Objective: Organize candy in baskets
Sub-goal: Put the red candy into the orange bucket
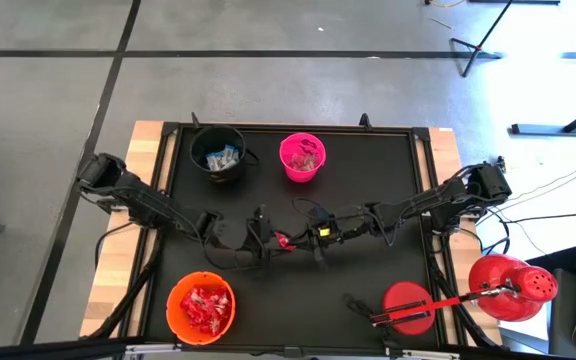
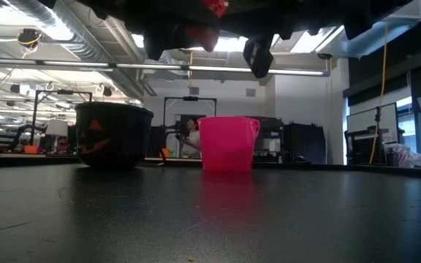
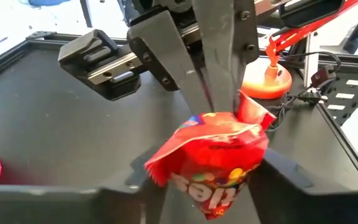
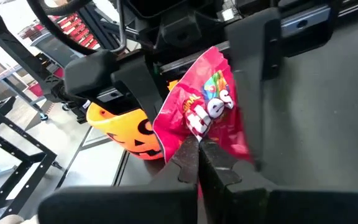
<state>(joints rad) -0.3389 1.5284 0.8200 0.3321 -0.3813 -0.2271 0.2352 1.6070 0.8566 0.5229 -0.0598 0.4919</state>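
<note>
A red shiny candy packet (image 1: 284, 240) hangs in the air over the middle of the table, between my two grippers. My left gripper (image 1: 268, 240) comes from the table's left and my right gripper (image 1: 304, 237) from the right; only the right one is shut on the packet. The black bucket (image 1: 218, 153) at the far side holds blue-and-white bars. The pink bucket (image 1: 302, 156) stands beside it and the orange bucket (image 1: 201, 307) at the near left holds red packets. In the low view the packet (image 2: 214, 6) shows high above the table. My left gripper has the packet (image 3: 213, 155) between its two wide-set fingers (image 3: 151, 183), one beside each side edge, coming level from the table's left. The packet is crumpled between them and lifted clear of the table. My right gripper pinches one end edge of the packet (image 4: 194, 134) between its two closed fingertips (image 4: 188, 158), coming level from the table's right. That edge also shows in the left wrist view (image 3: 219, 112). The packet is clear of the table.
A large red domed object (image 1: 513, 285) and a red disc (image 1: 408, 305) with a red-handled tool sit at the near right. The dark table top (image 1: 368, 180) has a raised rim. Cables hang under both arms near the middle.
</note>
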